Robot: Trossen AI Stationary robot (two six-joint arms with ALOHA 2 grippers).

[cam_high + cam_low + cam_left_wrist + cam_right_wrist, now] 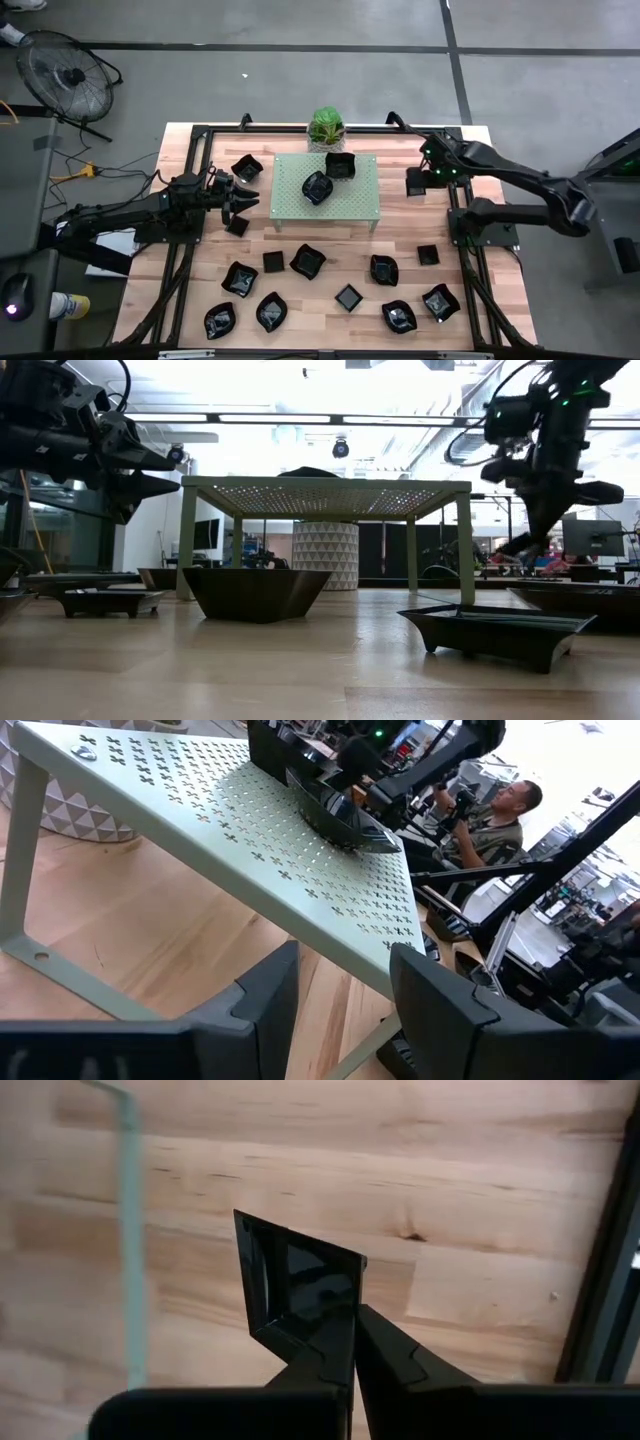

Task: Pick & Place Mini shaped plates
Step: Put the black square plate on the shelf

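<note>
Left gripper: the left gripper (pixel 250 199) hangs spread and empty just beside the rack's left edge, its dark fingers (pixel 262 1000) parted with nothing between them.
Right gripper: the right gripper (pixel 414 182) sits clenched right of the rack, above the counter; a square black dish (pixel 300 1285) is held by its rim between its fingertips.
Rack: pale green rack (pixel 327 189), flat metal top pierced with small cross-shaped holes, on thin legs.
On the rack: two glossy black plates, a roundish one (pixel 316 186) and a squarish one (pixel 340 165).
Counter: light wood-plank counter (pixel 320 330) in a black frame.
Loose plates: other glossy black plates scattered on the counter, such as a small square (pixel 348 297) and a leaf shape (pixel 271 311), mostly in front of the rack.
Plant: green potted plant (pixel 326 126) behind the rack.
</note>
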